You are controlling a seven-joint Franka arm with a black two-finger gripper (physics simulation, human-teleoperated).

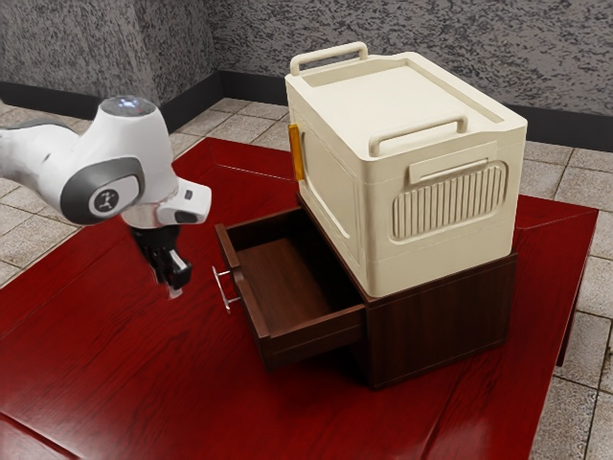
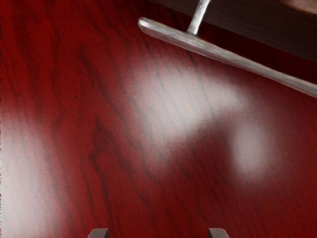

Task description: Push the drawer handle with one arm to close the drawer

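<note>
My gripper (image 1: 174,282) hangs over the table to the exterior view's left of the drawer handle (image 1: 221,291), with a gap between them. The wooden drawer (image 1: 285,278) is pulled well out of its dark cabinet (image 1: 441,321), its inside bare. In the wrist view, two fingertips of the gripper (image 2: 158,233) show wide apart at the lower edge, nothing between them. The silver handle bar (image 2: 228,56) crosses ahead of them, joined by a post to the dark drawer front (image 2: 257,30).
A cream storage box (image 1: 421,163) with two raised handles and an orange latch (image 1: 296,153) rests on top of the cabinet. The red table (image 1: 124,345) reaches under the arm and around the cabinet. Grey walls stand behind.
</note>
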